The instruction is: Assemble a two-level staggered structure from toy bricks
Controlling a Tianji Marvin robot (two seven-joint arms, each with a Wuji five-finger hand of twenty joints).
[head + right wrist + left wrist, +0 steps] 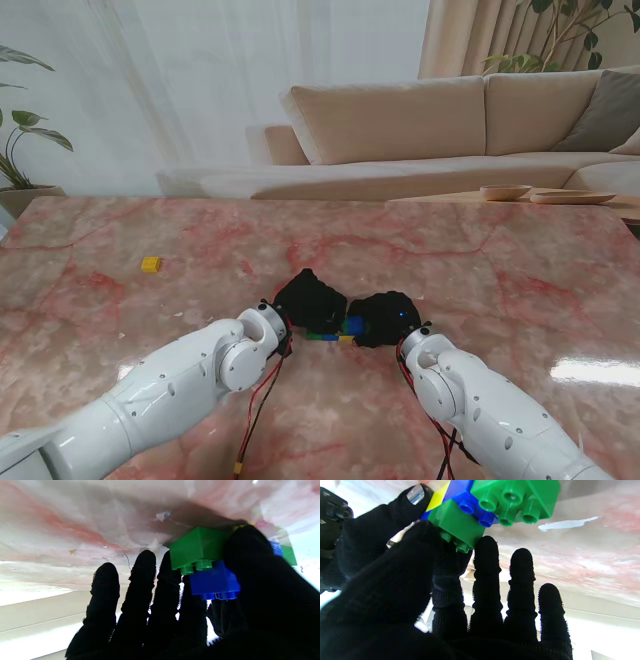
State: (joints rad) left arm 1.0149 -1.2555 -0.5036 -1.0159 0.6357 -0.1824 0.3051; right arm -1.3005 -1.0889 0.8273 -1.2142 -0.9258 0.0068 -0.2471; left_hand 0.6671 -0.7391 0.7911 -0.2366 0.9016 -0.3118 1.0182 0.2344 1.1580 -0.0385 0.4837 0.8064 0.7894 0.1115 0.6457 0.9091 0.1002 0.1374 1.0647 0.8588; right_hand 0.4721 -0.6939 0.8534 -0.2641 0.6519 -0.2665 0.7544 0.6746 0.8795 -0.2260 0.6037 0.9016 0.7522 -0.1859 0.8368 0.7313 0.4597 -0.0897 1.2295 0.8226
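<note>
Glossy pink marble table [520, 270], studded bricks [335, 333]

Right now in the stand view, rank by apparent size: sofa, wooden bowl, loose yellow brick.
1. sofa, by far the largest.
2. wooden bowl.
3. yellow brick, smallest, though it lies nearer the camera than the others.

Both arms are glossy white shells with rounded joint housings; left arm [150, 395], right arm [500, 410]. Thin red and black cables run along each forearm near the wrist. Left hand [308, 298] and right hand [386, 317] wear black knitted gloves, a metallic fingertip [415, 494] exposed.
</note>
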